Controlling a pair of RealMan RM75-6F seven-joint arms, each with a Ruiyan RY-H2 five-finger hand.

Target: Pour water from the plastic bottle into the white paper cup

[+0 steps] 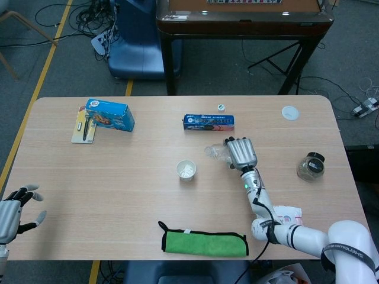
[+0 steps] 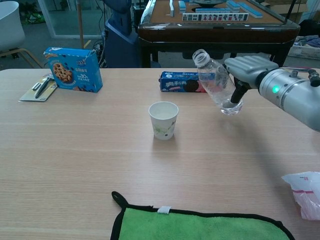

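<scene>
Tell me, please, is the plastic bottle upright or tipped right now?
Nearly upright, leaning slightly: the right hand holds the plastic bottle with its open neck up, tilted toward the paper cup.

I count one plastic bottle (image 2: 216,85) between my right fingers (image 2: 240,92) and one white paper cup (image 2: 163,119) off to their left. Beyond my fingertips lie two cookie boxes (image 1: 208,122) (image 1: 109,114), two small lids (image 1: 290,112) (image 1: 220,107), one carded pen and one glass jar (image 1: 310,166). Nearer me I see one green cloth (image 1: 204,242).
</scene>
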